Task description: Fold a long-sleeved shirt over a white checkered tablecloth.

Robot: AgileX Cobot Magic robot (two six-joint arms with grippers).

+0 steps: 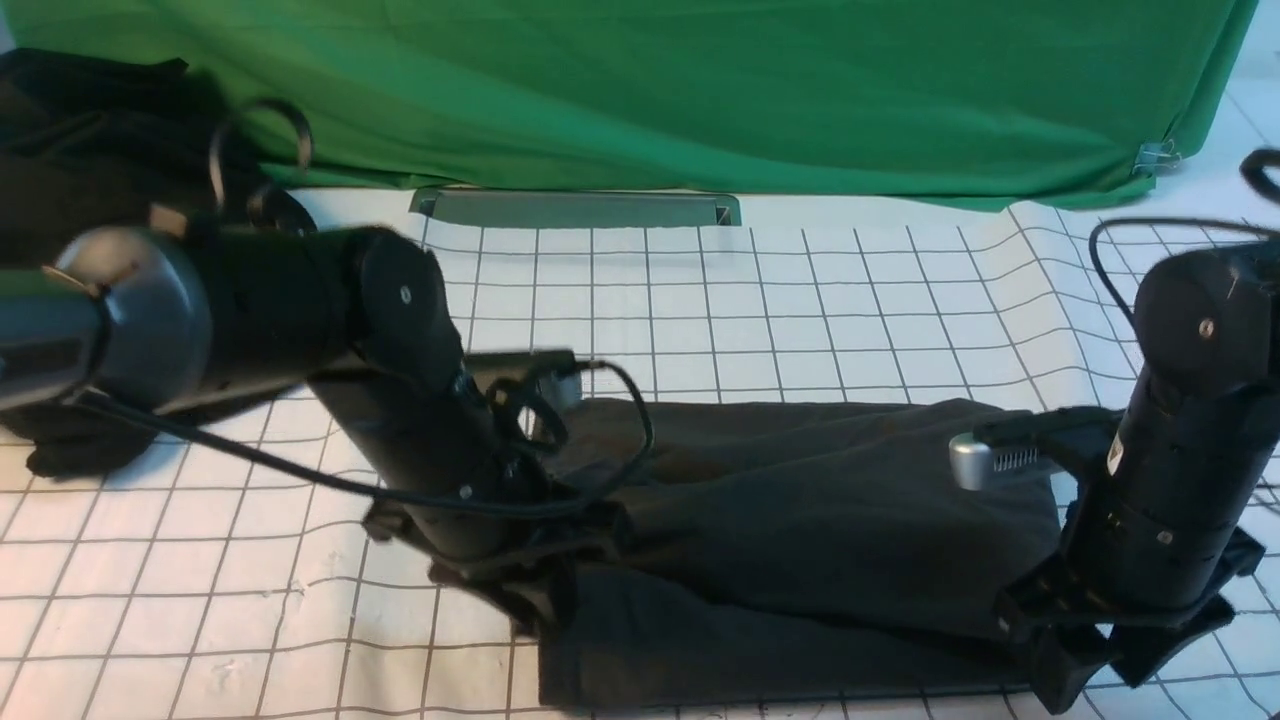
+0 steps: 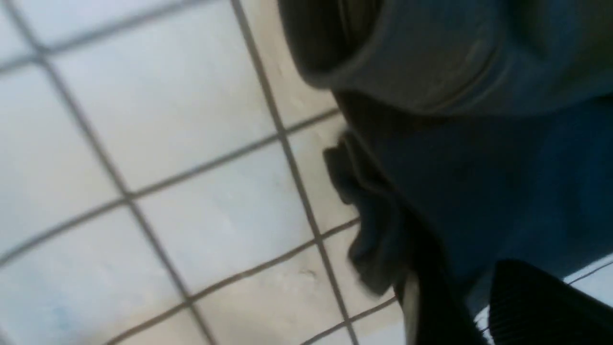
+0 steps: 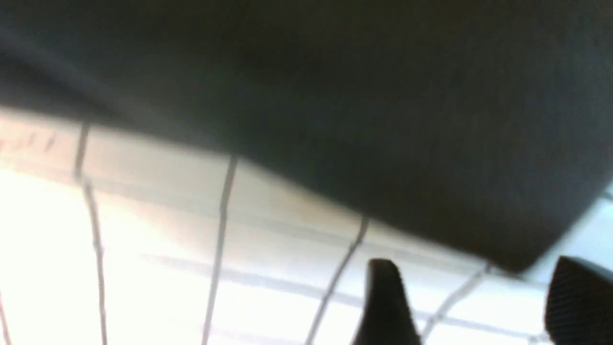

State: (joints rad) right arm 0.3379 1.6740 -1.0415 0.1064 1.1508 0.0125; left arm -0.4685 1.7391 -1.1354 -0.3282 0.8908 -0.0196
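Note:
The long-sleeved shirt (image 1: 800, 540) lies in the middle of the white checkered tablecloth (image 1: 800, 300) as a dark folded band; its logo and neck label are hidden. My left gripper (image 1: 535, 600) is down at the shirt's left edge. In the left wrist view its fingers (image 2: 431, 311) stand close together, with bunched shirt cloth (image 2: 378, 239) loose at them. My right gripper (image 1: 1085, 665) hangs open at the shirt's near right corner. In the right wrist view that corner (image 3: 507, 249) lies just ahead of the spread gripper (image 3: 476, 287), with only tablecloth (image 3: 287, 297) between the fingers.
A plain green cloth (image 1: 640, 90) hangs across the back. A blacker heap of cloth (image 1: 80, 150) lies at the far left behind my left arm. A grey metal slot (image 1: 575, 208) sits at the foot of the green cloth. Cables loop off both arms.

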